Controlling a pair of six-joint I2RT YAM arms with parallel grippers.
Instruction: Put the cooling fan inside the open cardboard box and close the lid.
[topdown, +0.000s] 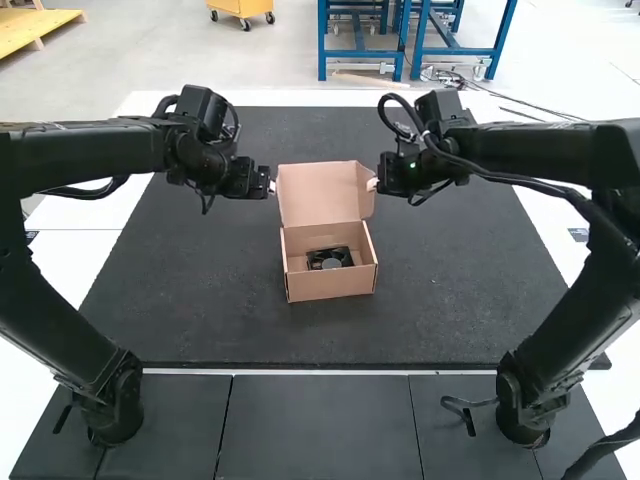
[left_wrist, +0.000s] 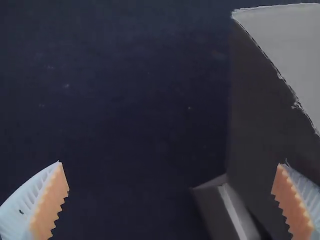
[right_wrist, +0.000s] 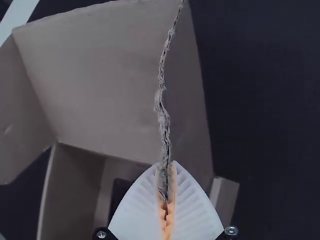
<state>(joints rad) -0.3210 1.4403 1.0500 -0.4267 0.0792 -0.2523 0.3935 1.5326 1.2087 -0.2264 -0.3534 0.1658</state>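
Observation:
The brown cardboard box (topdown: 330, 280) stands in the middle of the black mat with its lid (topdown: 325, 193) raised upright at the far side. The black cooling fan (topdown: 330, 260) lies flat inside it. My right gripper (topdown: 378, 184) is at the lid's right edge; in the right wrist view it (right_wrist: 166, 172) is shut on the ragged edge of the lid (right_wrist: 100, 80), with the fan (right_wrist: 125, 192) dark below. My left gripper (topdown: 268, 183) sits at the lid's left edge. It (left_wrist: 167, 205) is open, and the lid's edge (left_wrist: 280, 65) reaches into the gap beside one finger (left_wrist: 290, 205).
The black mat (topdown: 180, 270) spreads widely around the box, on a white table (topdown: 60, 240). Both arms stretch in from the sides at the height of the lid.

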